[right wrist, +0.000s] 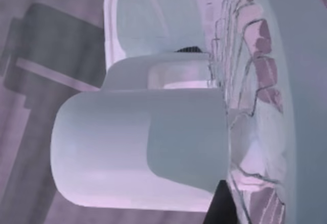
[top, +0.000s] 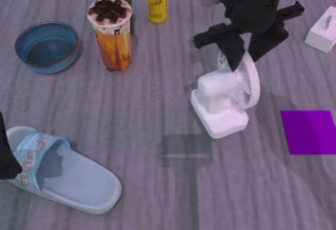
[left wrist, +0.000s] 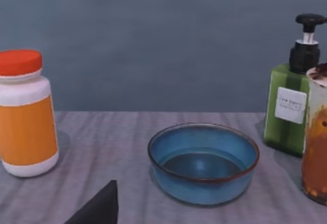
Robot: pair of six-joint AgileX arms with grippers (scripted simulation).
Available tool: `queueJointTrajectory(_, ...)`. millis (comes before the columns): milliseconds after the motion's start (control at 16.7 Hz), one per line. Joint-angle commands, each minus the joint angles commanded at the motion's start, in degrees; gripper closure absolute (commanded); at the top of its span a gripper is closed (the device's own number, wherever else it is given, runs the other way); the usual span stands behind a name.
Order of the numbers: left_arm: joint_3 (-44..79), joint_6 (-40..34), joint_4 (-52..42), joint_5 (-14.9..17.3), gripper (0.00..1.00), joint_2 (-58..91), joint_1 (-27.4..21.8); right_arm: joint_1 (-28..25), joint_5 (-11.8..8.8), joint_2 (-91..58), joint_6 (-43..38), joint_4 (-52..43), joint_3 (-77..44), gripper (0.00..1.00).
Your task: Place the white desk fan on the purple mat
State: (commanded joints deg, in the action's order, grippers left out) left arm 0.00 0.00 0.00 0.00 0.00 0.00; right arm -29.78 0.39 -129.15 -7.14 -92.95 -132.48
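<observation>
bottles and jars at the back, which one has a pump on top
The green bottle: it alone carries a black pump head. The yellow bottle and the orange jar with its red screw cap have none.

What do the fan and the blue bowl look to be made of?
The white desk fan looks like smooth matte plastic: uniform white, moulded grille ribs, rounded housing. The blue bowl looks like glazed ceramic, possibly glass: glossy, with a darker rim and soft reflections inside.

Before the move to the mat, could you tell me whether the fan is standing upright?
Upright: the white desk fan stands with its base flat and its grille vertical.
</observation>
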Motion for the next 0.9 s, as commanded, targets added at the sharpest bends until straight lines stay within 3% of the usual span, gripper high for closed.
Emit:
queueJointTrajectory(240,0.0,0.0,0.0,0.0,0.00,0.0,0.0,0.4,0.0,0.3,-0.8,0.1,0.4,1.00)
queueJointTrajectory(420,0.0,0.0,0.0,0.0,0.00,0.0,0.0,1.6,-0.1,1.4,-6.1,0.5,2.8,1.00)
queueJointTrajectory(660,0.0,0.0,0.0,0.0,0.00,0.0,0.0,4.9,-0.3,5.3,-21.3,2.3,9.0,1.00)
queueJointTrajectory(900,0.0,0.0,0.0,0.0,0.00,0.0,0.0,9.4,-0.6,11.3,-43.9,5.5,17.4,1.00)
